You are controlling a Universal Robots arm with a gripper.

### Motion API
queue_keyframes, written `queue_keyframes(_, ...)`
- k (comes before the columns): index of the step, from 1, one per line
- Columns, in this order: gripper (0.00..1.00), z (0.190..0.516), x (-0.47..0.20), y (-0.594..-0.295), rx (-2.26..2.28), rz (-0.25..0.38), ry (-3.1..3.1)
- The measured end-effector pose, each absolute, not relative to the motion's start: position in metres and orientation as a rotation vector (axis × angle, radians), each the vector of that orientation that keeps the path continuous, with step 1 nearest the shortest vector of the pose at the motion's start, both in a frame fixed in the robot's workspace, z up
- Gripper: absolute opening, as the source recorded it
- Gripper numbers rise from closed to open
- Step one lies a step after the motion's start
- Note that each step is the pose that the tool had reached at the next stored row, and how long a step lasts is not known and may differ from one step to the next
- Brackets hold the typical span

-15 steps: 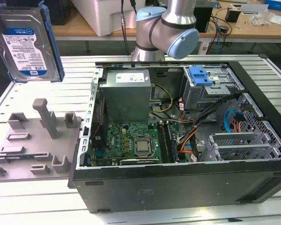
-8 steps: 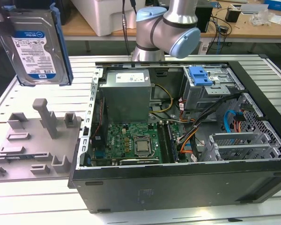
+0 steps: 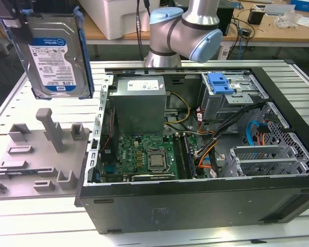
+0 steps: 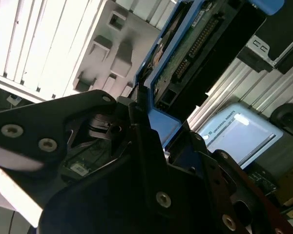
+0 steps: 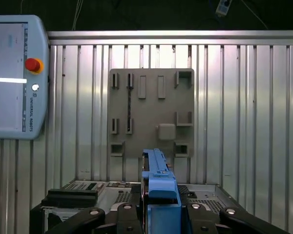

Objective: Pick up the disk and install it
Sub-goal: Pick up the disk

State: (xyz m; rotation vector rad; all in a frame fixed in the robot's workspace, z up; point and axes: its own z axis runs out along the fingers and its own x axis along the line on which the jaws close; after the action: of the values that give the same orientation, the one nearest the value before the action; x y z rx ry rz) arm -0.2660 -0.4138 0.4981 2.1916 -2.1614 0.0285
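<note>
The disk (image 3: pixel 54 54) hangs upright in the air at the exterior view's upper left. It is silver with a white-and-blue label and a blue frame along its edges. My gripper (image 3: pixel 45 7) is shut on its top end. Directly below it lies the grey holder plate (image 3: pixel 36 154) with its upright posts. In the first wrist view the disk (image 5: pixel 158 178) shows edge-on as a blue strip clamped between my black fingers (image 5: pixel 129 214), above the holder plate (image 5: pixel 151 112). In the second wrist view the disk's green circuit-board side (image 4: pixel 193 46) faces the camera.
An open computer case (image 3: pixel 195 203) lies on the slatted metal table (image 3: pixel 41 216), to the exterior view's right of the holder plate. Inside are a grey drive cage (image 3: pixel 232 100) topped by a blue bracket (image 3: pixel 220 83), a power supply (image 3: pixel 139 103), a motherboard (image 3: pixel 149 157) and loose cables. A teach pendant (image 5: pixel 14 83) rests on the table.
</note>
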Motion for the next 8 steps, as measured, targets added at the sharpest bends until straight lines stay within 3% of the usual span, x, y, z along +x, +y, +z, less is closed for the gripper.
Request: queue_keyframes(8, 0.37, 0.499, -0.237, -0.425, 2.189, 0.022, -2.158)
